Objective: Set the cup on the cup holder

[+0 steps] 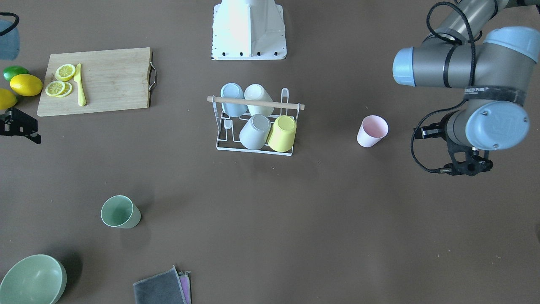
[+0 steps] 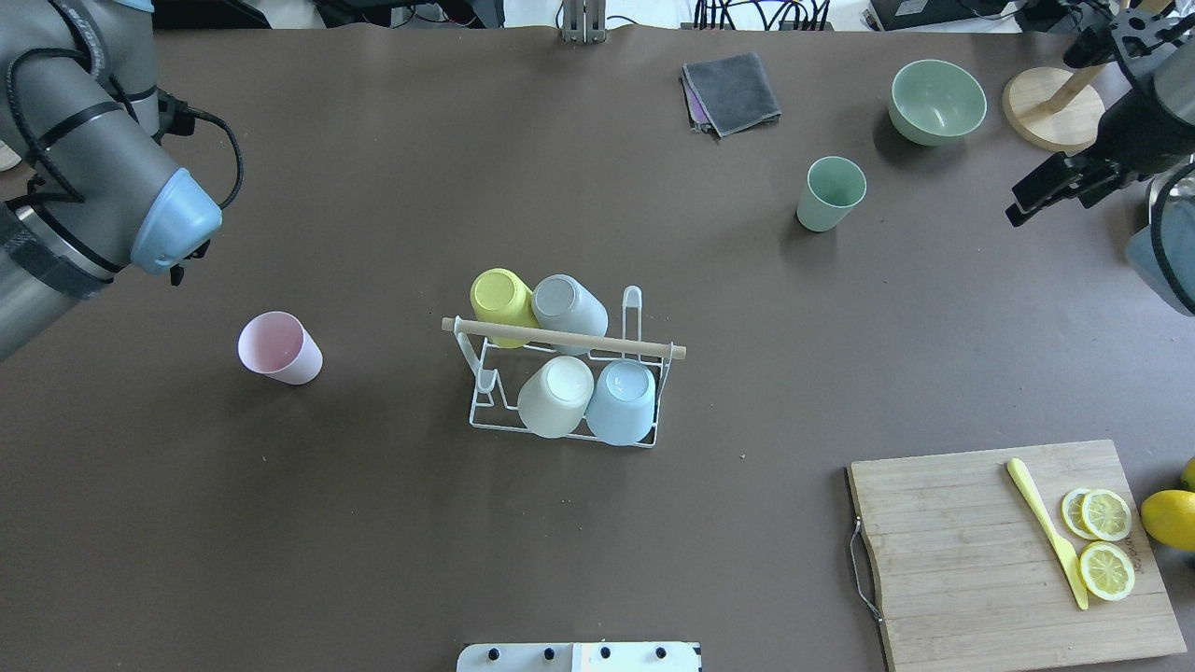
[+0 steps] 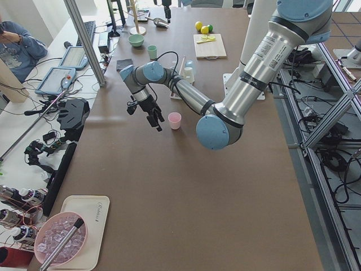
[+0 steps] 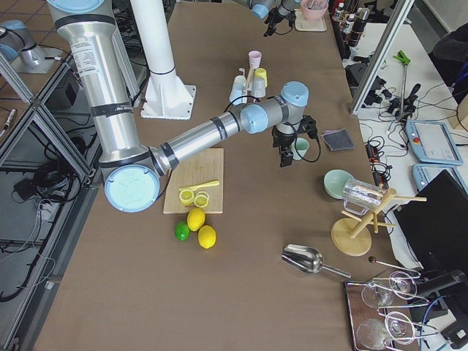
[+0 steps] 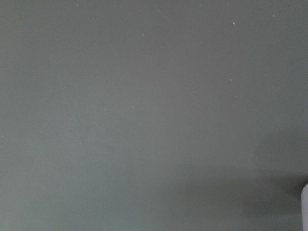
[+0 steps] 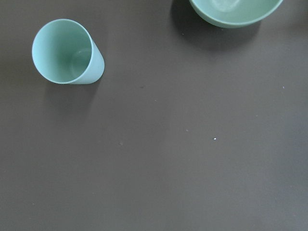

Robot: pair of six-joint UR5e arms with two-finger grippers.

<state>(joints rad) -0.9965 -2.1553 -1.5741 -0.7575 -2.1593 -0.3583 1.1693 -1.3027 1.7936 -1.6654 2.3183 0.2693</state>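
The cup holder is a white wire rack with a wooden rod, standing mid-table. It holds several upturned cups: yellow, grey, cream and blue. A pink cup stands upright on the table to its left; a green cup stands upright at the far right. My left gripper hovers beyond the pink cup, fingers apart and empty. My right gripper hangs open and empty to the right of the green cup, which shows in the right wrist view.
A wooden cutting board with lemon slices and a yellow knife lies near right, with lemons beside it. A green bowl, a grey cloth and a wooden stand are at the far edge.
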